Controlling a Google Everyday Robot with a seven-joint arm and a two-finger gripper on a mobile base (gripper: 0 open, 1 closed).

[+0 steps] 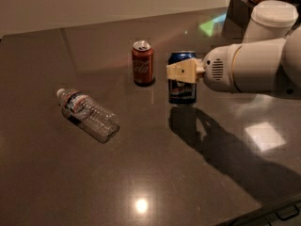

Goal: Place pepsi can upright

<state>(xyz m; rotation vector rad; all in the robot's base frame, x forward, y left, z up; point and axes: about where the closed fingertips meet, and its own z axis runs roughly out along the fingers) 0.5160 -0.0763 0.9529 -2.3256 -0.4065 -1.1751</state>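
The pepsi can (182,92) is dark blue with a silver top. It is held upright above the dark table (141,173), just right of a red-brown cola can (142,63). My gripper (181,72) comes in from the right on a thick white arm. Its tan finger (182,71) lies across the front of the can's upper half, and the gripper is shut on the can. The far finger is hidden behind the can. The can's base looks to be above the table surface.
A clear plastic water bottle (88,114) lies on its side at the left. A white lidded container (270,20) and dark items stand at the back right. The table's front edge runs across the bottom right corner.
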